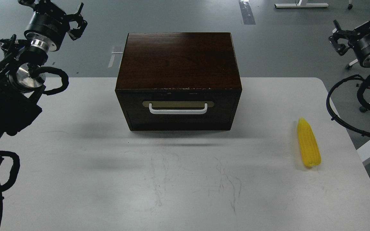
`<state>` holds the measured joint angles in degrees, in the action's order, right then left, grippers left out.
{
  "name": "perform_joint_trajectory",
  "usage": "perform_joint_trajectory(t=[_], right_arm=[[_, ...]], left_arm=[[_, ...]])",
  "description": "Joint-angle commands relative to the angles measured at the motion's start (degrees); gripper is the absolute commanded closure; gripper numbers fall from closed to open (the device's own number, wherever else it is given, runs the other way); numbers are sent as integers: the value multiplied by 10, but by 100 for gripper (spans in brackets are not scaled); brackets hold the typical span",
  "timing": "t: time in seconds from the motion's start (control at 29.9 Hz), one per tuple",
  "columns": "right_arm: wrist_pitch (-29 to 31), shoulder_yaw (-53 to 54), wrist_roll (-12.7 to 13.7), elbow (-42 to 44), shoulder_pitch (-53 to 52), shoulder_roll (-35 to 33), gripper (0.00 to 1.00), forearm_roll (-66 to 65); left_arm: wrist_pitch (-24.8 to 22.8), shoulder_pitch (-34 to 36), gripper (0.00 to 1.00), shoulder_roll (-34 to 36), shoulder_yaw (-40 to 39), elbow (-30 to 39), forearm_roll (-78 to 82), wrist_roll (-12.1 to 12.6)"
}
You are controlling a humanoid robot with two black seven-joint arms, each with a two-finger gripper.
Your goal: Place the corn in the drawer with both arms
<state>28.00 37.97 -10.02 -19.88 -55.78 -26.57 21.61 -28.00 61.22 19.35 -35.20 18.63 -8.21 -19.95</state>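
Observation:
A bright yellow corn [308, 143] lies on the white table at the right, its pointed tip facing away from me. The dark wooden box [178, 64] stands at the table's middle back, and its drawer [178, 115] is pushed in, white bar handle [178, 110] facing me. My left gripper [75, 22] hangs high at the upper left, fingers spread with nothing between them, far from the box. At the upper right, my right gripper [339, 40] is raised off the table's edge, also open and holding nothing, well above the corn.
The white table [107, 179] has a scuffed bare surface in front of the box. Grey floor lies behind it, with tape marks [247, 12] and a chair base [353, 64] at the right. Looped black cables [339, 115] hang beside the table's right edge.

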Motion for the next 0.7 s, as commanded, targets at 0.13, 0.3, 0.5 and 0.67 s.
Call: perform_joint_trajectory(t=[0.13, 0.3, 0.5, 0.67], right_arm=[[0, -2, 1, 14, 1, 6, 0, 0], [0, -3, 1, 12, 4, 5, 0, 0], [0, 1, 1, 14, 1, -1, 0, 0], [0, 4, -1, 14, 3, -14, 0, 0]], left_arm=[[0, 0, 2, 1, 0, 1, 2, 0], [0, -4, 2, 6, 1, 2, 4, 4], [0, -13, 2, 54, 22, 14, 16, 1], [0, -7, 3, 112, 83, 22, 116, -5]])
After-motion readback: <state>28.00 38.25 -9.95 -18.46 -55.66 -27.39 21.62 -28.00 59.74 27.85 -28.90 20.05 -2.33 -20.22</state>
